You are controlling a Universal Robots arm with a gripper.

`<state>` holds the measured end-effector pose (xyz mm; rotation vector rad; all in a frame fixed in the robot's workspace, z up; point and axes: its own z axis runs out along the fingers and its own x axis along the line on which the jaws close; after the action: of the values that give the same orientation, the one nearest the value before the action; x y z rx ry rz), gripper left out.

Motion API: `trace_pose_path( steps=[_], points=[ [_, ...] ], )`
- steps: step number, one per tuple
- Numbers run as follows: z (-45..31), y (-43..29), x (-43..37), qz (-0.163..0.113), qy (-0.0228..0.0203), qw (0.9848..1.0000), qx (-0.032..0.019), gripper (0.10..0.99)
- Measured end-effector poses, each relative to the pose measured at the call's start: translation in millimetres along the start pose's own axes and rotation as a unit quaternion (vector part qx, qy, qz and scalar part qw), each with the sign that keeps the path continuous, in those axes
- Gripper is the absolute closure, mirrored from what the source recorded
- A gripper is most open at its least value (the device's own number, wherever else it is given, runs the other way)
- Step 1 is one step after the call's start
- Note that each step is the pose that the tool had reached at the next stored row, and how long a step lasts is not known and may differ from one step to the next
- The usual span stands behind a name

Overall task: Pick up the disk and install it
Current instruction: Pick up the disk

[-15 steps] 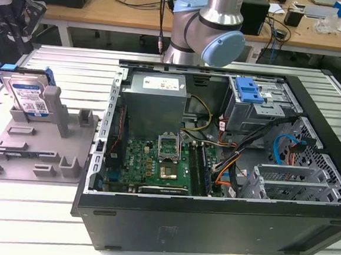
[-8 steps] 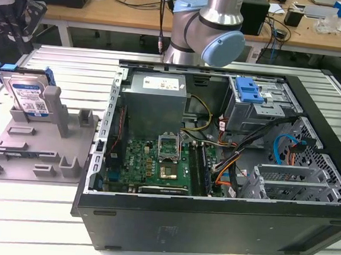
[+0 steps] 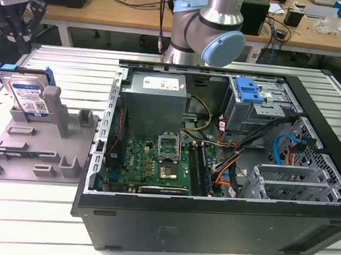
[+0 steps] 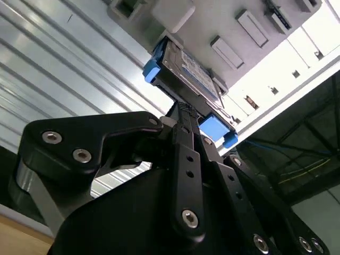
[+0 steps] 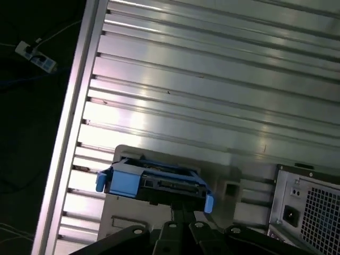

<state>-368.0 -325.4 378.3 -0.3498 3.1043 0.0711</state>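
The ribbed aluminium table [image 3: 75, 67] carries everything. Its grooves run across the exterior view, with bare strips along the near edge and at ten o'clock behind the fixture. The open computer case [image 3: 210, 222] lies on its side and takes the picture from centre to three o'clock. Its black rim stands up all round, walling in the motherboard [image 3: 156, 162], the power supply [image 3: 157, 94] and, at one o'clock inside, a grey drive cage with a blue tab [image 3: 248, 89]. The arm [image 3: 209, 30] rises behind the case at twelve o'clock.

At nine o'clock of the case, just beside its wall, sits the grey fixture plate [image 3: 38, 152] (upright posts dotted over it). The disk [image 3: 30, 96] stands on edge near the plate's eleven o'clock corner, propped among the posts. A blue rail runs round its rim and its label faces the camera. Its upper edge is free, with open air over it.

The gripper [image 4: 183, 111] hangs at twelve o'clock of the disk in the exterior view, near that upper edge but apart from it. Its fingers [image 4: 184, 125] are drawn together, tips meeting, with nothing held between them.
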Motion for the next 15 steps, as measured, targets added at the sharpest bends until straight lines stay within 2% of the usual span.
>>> trace_pose_path(
  steps=[3,6,7,8,10,12,15],
  points=[
    [0.1,0.0,0.0,-0.032,0.0014,0.9995,-0.0005,0.973],
    [0.1,0.0,0.0,-0.064,0.0029,0.9979,-0.0010,0.792],
    [0.1,0.0,0.0,-0.077,0.0034,0.9971,-0.0011,0.729],
    [0.2,0.0,0.0,-0.085,0.0038,0.9964,-0.0013,0.729],
    [0.3,0.0,0.0,-0.119,0.0053,0.9929,-0.0020,0.604],
    [0.3,0.0,0.0,-0.126,0.0056,0.9920,-0.0022,0.604],
    [0.3,0.0,0.0,-0.147,0.0065,0.9891,-0.0026,0.604]
  ],
)
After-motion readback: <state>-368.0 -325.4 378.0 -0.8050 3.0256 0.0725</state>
